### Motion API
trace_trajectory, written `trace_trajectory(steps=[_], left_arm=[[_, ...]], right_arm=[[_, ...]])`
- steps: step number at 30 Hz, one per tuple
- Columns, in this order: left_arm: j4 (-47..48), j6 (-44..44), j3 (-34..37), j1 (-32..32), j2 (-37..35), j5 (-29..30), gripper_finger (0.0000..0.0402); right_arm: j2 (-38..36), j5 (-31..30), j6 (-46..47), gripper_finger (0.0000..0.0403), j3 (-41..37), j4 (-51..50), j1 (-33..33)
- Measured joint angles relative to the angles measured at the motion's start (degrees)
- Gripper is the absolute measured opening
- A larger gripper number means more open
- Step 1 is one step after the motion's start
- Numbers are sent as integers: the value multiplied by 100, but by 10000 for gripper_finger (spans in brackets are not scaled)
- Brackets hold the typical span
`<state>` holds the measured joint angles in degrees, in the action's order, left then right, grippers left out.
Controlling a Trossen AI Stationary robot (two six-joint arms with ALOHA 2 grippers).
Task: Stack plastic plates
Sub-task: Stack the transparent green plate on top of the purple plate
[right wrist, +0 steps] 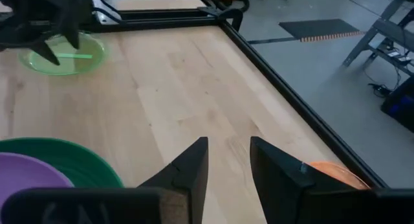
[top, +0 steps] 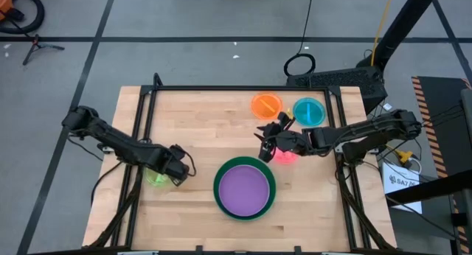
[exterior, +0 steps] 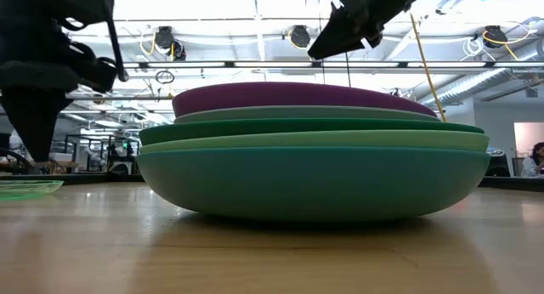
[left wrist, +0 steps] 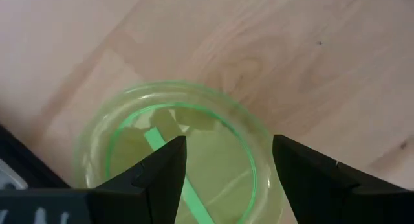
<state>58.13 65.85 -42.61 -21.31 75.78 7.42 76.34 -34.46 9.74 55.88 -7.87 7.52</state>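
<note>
left fingers (left wrist: 226,179) spread over the light green plate (left wrist: 174,153), clear of its rim

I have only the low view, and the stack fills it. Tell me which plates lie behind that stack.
Observer: Three small loose ones: an orange plate, a teal plate and a pink plate.
Operator: Now give me the right gripper's position.
Observer: The right gripper hangs beside the pink plate, open, with nothing between its fingers.
Operator: Report the left one.
Observer: The left gripper is open, directly above the small light green plate, well clear of the stack.
</note>
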Motion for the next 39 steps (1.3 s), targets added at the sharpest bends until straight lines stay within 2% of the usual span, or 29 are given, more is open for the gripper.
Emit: trace_trajectory(steps=[7, 15, 29, 39], left_arm=[[-167, 401, 1, -340, 36, 67, 234], [-160, 500, 2, -557, 533, -136, 234], [-219, 476, 2, -583, 1209, -146, 234], [-362, 416, 0, -582, 1216, -82, 234]], right_arm=[[0, 5, -18, 107, 0, -27, -23], [0, 19, -11, 107, 0, -33, -23], [2, 23, -3, 107, -2, -51, -21], [2, 24, -13, 107, -2, -51, -21]])
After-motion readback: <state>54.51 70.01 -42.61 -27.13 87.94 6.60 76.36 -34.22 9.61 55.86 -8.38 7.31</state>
